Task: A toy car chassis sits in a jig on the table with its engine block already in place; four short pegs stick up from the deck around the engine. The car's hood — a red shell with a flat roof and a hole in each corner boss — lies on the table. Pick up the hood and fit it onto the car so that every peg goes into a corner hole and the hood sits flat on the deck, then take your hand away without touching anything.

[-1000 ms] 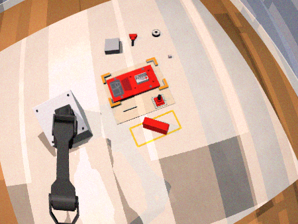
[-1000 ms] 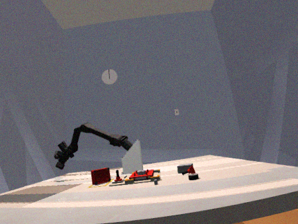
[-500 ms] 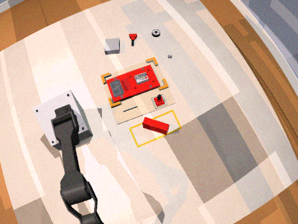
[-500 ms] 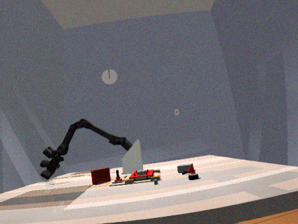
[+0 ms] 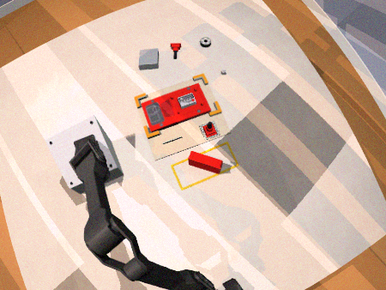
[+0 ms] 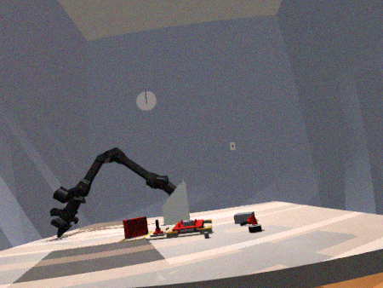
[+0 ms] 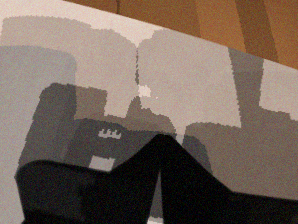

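Observation:
The red hood (image 5: 205, 162) (image 6: 135, 227) stands on edge, partly inside the yellow outline on the table; its corner holes cannot be made out. The red chassis (image 5: 191, 113) (image 6: 197, 224) sits between orange corner brackets, with the grey engine block (image 5: 187, 100) (image 6: 187, 222) on its deck. The pegs show only as tiny dark dots around the engine. My gripper (image 6: 60, 235) (image 7: 162, 141) is shut and empty, pointing down low near the table's edge, well away from the hood. Its fingertips are out of view in the top view.
A red base with a black knob (image 5: 209, 129) (image 6: 157, 229) stands between chassis and hood. Beyond the chassis are a grey block (image 5: 148, 58) (image 6: 243, 217), a red-and-black part (image 5: 175, 46) (image 6: 252, 219), a dark ring (image 5: 202, 43) (image 6: 254, 228) and a small grey cube (image 5: 223, 72) (image 6: 207, 235).

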Robot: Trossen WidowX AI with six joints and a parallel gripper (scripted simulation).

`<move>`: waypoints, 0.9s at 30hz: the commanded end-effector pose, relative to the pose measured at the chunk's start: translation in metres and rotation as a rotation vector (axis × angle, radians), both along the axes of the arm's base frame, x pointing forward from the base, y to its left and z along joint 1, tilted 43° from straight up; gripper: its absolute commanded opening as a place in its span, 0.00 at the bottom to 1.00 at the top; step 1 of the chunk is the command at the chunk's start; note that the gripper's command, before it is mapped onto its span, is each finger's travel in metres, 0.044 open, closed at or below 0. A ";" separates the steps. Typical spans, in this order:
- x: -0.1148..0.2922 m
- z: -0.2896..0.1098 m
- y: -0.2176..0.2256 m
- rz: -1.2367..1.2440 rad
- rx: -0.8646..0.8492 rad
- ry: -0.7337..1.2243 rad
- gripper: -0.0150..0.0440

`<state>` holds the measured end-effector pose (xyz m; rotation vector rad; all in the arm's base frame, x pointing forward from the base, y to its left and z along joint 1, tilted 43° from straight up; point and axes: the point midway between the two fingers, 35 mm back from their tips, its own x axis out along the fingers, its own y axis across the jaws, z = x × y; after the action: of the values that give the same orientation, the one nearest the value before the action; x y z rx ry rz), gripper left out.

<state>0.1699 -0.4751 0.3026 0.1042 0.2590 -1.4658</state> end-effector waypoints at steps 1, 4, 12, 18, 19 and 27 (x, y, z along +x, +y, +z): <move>0.041 -0.027 0.032 0.053 0.090 -0.009 0.25; 0.075 -0.054 0.067 0.110 0.183 0.005 0.25; 0.128 -0.122 0.172 0.223 0.396 0.148 0.25; 0.133 -0.167 0.261 0.289 0.499 0.358 0.25; 0.131 -0.172 0.275 0.299 0.507 0.397 0.25; 0.103 -0.199 0.350 0.362 0.496 0.660 0.25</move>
<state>0.2838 -0.1392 0.1064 0.0293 1.0862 -1.0132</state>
